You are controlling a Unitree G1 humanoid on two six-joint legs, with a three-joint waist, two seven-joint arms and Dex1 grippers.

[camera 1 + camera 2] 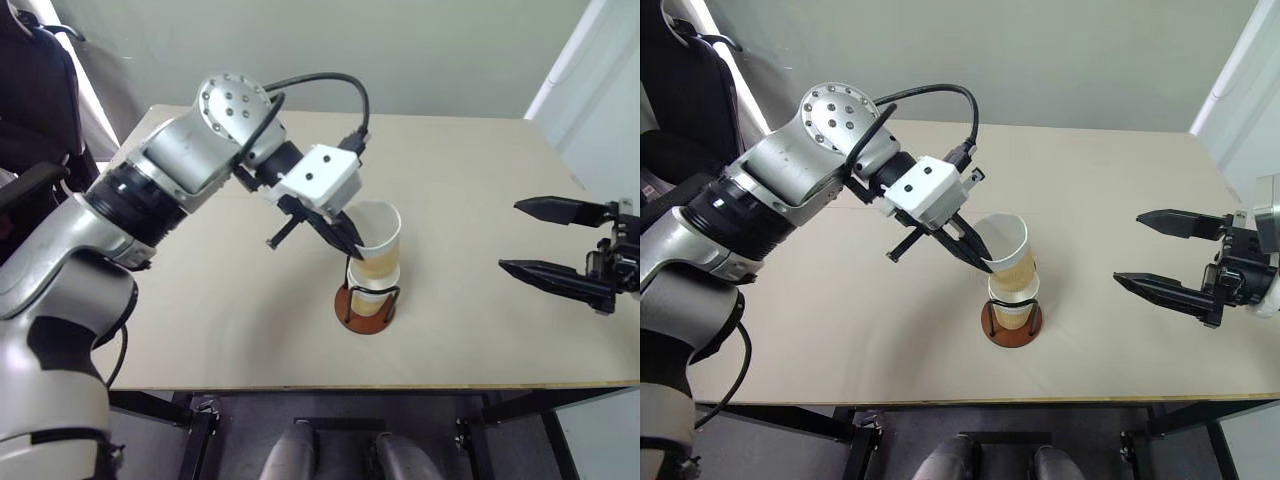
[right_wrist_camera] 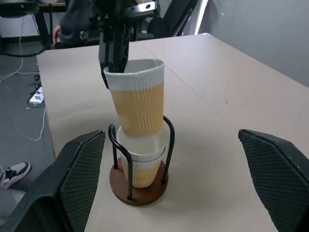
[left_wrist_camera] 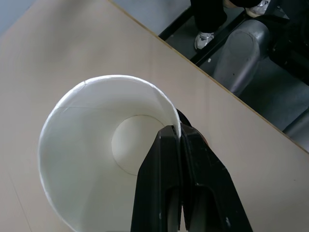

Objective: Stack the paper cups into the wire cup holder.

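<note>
My left gripper (image 3: 180, 133) is pinching the rim of a paper cup (image 2: 136, 99), one finger inside the white wall and one outside, jaws closed tight on the paper. I am holding that cup tilted, its bottom dipping into the mouth of another cup (image 2: 140, 164) that is already sitting in the wire cup holder (image 2: 137, 186). The held cup is leaning a little toward my left, not yet seated straight. The black wire loops are standing on either side of the lower cup, and the reddish-brown disc base is resting flat on the table (image 1: 470, 180), near the middle and toward the near edge. Whether a third cup is nested under the lower one, I cannot tell from here.

My right gripper (image 1: 556, 242) is hanging open to the right of the holder, well apart from it, fingers spread wide with nothing between them, pointing toward the cups.

At the far edge of the right wrist view a person's hand (image 2: 59, 34) is showing beside the table.
</note>
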